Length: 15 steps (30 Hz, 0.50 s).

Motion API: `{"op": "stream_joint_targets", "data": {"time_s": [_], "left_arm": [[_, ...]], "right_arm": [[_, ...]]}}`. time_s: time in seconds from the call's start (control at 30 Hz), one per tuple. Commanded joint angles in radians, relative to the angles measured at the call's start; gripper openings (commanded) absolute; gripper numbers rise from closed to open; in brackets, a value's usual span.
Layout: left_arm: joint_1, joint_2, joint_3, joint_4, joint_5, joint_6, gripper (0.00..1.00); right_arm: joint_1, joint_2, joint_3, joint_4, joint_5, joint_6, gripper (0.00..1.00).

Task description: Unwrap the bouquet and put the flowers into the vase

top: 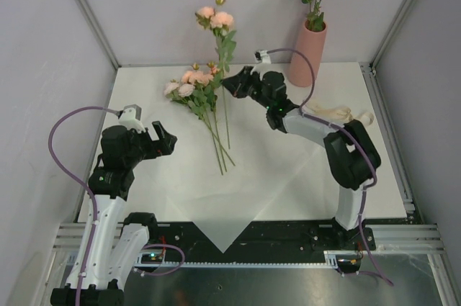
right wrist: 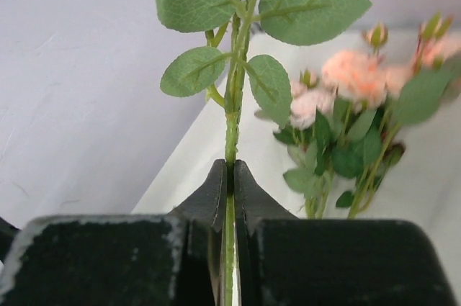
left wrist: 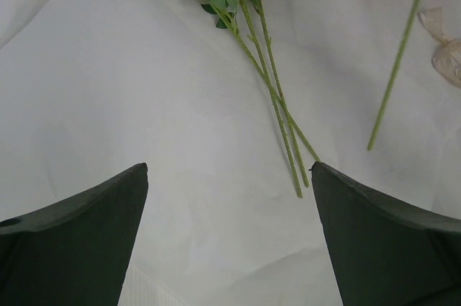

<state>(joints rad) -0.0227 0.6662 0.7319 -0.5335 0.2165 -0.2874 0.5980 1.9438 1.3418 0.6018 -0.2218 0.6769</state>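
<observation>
Loose flowers (top: 189, 81) flat, vase (top: 311, 41) upright

no readable text, labels or signs

Two arms are seen, the left arm (top: 108, 201) and the right arm (top: 347, 176), each made of white tubular links joined by bulky black housings. A purple cable (top: 61, 144) is looped along the left one, and a second purple cable (top: 308, 68) along the right. Small green lights (top: 272, 110) are lit on the joints. The left gripper (top: 167, 138) and right gripper (top: 229, 84) are black, with matte, wedge-shaped fingers (left wrist: 79, 241) tapering to blunt tips.
</observation>
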Motion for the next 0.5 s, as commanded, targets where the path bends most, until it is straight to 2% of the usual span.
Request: {"op": "stream_joint_targets", "data": {"time_s": [0.0,0.23,0.47], "left_arm": [[0.005,-0.021,-0.006,0.033,0.017,0.003,1.00],[0.004,-0.030,-0.006,0.033,0.017,0.003,1.00],[0.004,-0.033,-0.002,0.032,0.022,0.004,1.00]], "right_arm": [[-0.036,-0.183,-0.039,0.183,-0.020,-0.285,0.00],[-0.182,-0.277,-0.099,0.421,0.003,-0.516,0.00],[-0.358,-0.234,-0.046,0.669,0.005,-0.654,0.00]]}}
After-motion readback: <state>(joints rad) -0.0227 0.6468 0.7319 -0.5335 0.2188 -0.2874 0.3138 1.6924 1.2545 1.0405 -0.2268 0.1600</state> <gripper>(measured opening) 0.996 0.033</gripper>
